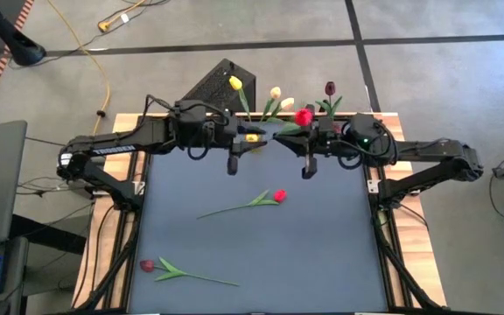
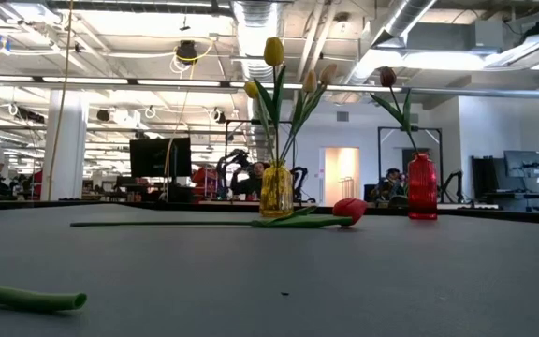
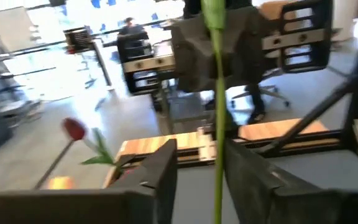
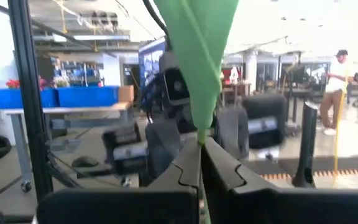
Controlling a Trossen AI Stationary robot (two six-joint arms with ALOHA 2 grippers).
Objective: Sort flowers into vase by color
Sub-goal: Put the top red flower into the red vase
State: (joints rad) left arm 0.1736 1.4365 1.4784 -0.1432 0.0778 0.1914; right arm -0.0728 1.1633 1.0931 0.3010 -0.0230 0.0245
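- Landmark: yellow vase [image 2: 276,191], at the far edge of the table [image 1: 322,262], already loaded with yellow and cream tulips [image 2: 274,51].
- Red vase [image 2: 422,187] is set well to the right of the yellow vase and holds one dark red tulip [image 2: 387,77]; the split by colour is already visible.
- Right gripper [image 4: 199,163] is closed on a green stem, a leaf [image 4: 201,50] standing right above the fingers; in the high view a red tulip [image 1: 304,116] is seen at that gripper, between the two vases. Probably held upright for insertion into the red vase.
- Left gripper [image 3: 201,163]: a thin stem [image 3: 217,124] runs between its fingers, but contact cannot be told. It sits level with the yellow vase, facing the right gripper, likely steadying or handing over.
- Unsorted: a red tulip [image 1: 279,196] lies mid-table, nearer than the yellow vase; a dark red tulip [image 1: 148,265] lies well apart, at the near left corner.
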